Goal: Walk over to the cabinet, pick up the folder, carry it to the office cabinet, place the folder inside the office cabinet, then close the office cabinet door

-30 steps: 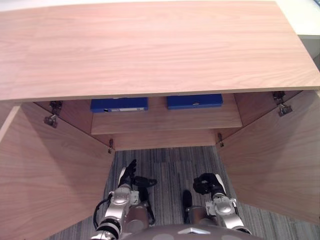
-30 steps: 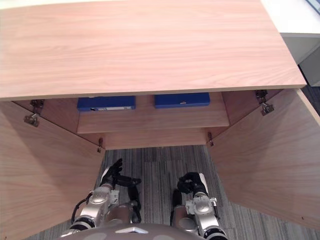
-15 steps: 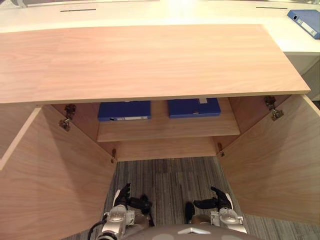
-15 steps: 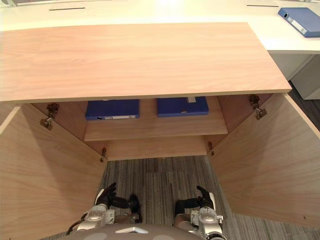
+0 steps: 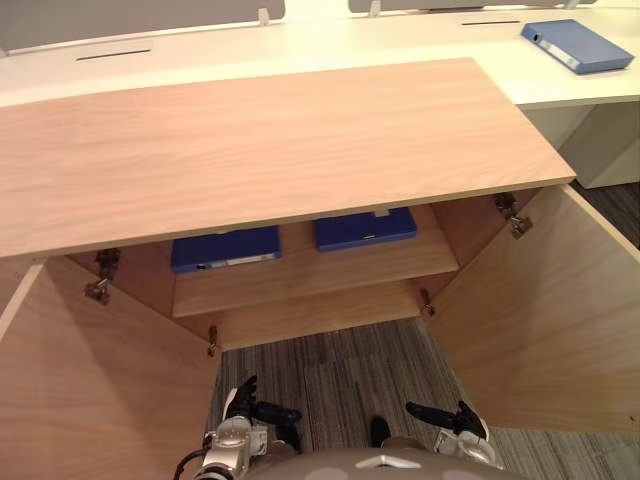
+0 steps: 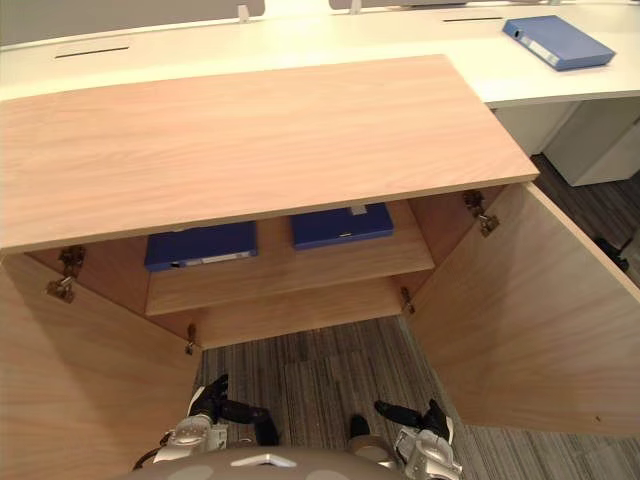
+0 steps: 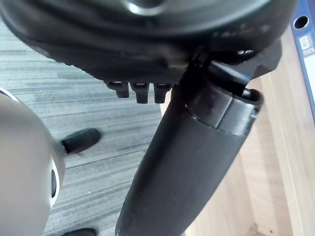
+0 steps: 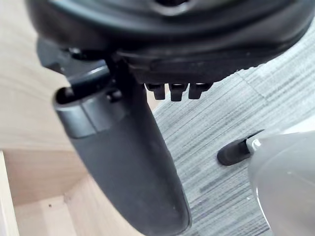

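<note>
Both hands have sunk lower and the right hand (image 5: 445,418) has uncurled; it and the left hand (image 5: 250,405) hang empty, fingers loose. One blue folder (image 5: 225,250) and a second folder (image 5: 365,229) lie on the office cabinet (image 5: 270,150) shelf, so placing looks done; the right door (image 5: 540,310) is not yet closed. The left wrist view shows a folder spine (image 7: 306,54) close by; the eye views add a third folder (image 5: 577,45) on the white desk (image 5: 200,55).

A grey striped carpet (image 5: 340,370) is laid across the floor. A long white desk (image 5: 300,45) is set behind the wooden cabinet (image 5: 250,140), and narrow slots (image 5: 113,55) are cut near its far edge.
</note>
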